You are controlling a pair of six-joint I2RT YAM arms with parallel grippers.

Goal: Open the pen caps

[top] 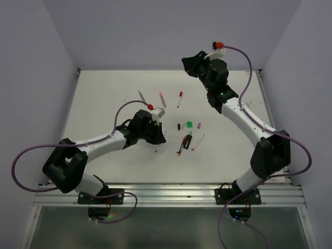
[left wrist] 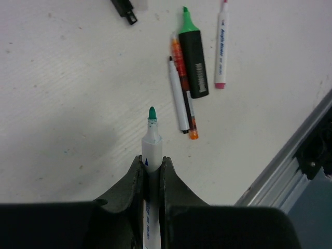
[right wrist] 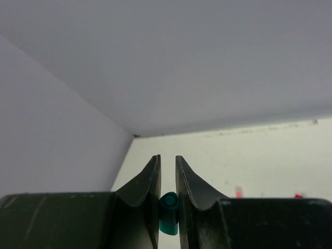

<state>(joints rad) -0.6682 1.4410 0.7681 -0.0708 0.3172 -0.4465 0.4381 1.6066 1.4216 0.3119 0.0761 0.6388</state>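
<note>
A whitish pen with a bare teal tip (left wrist: 152, 136) sticks out between the fingers of my left gripper (left wrist: 152, 162), which is shut on its barrel low over the table; from above, that gripper (top: 157, 136) is left of centre. My right gripper (right wrist: 167, 162) is shut on a small teal cap (right wrist: 169, 211). It is raised near the back wall (top: 191, 63). Loose caps lie mid-table: black (top: 179, 126), bright green (top: 190, 124), magenta (top: 199, 125). An uncapped green-and-black highlighter (left wrist: 193, 62) lies with an orange-ended pen (left wrist: 185, 98), a black-tipped pen (left wrist: 177, 96) and a pink pen (left wrist: 221, 46).
Three more pens lie toward the back of the table: a whitish one (top: 141, 96), a pink one (top: 162, 98) and a red one (top: 180, 98). A metal rail (top: 171, 193) runs along the near edge. Walls close in the table at the back and both sides.
</note>
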